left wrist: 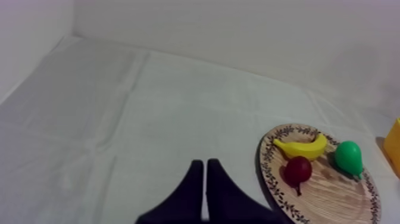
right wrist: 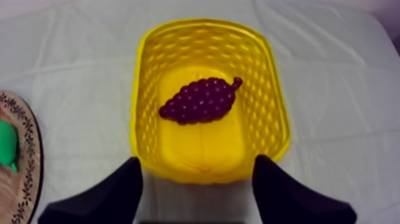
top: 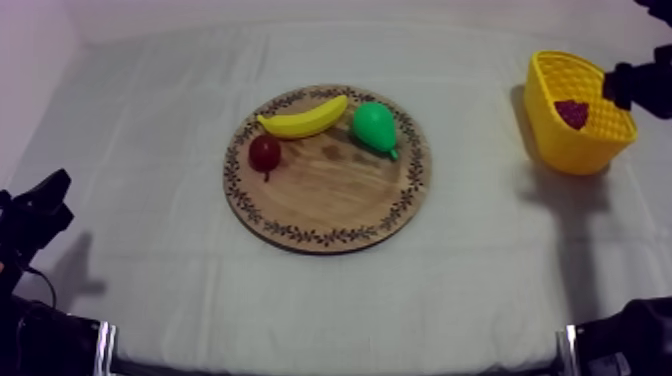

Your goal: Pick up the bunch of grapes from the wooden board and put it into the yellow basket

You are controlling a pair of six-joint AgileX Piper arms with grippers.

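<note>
**Desk:** What is nearest the right fingers (right wrist: 113,190)?

**Photographer:** They are spread wide with nothing held between them. Just past their tips is the near wall of the yellow basket (right wrist: 271,89). Deeper in, the bunch of grapes (right wrist: 199,101) lies flat on the basket floor, well ahead of the fingers and apart from them.

**Desk:** And the left fingers (left wrist: 193,184)?

**Photographer:** They are pressed together in a narrow wedge, clenched on nothing, over the bare cloth of the bench (left wrist: 149,119). Ahead of them and off to their right sits the round wooden board (left wrist: 333,196). The small red fruit (left wrist: 297,170) is closest to the fingers. The banana (left wrist: 302,148) is just behind it, touching or nearly so. The pear (left wrist: 348,156) lies farther to the right.
</note>
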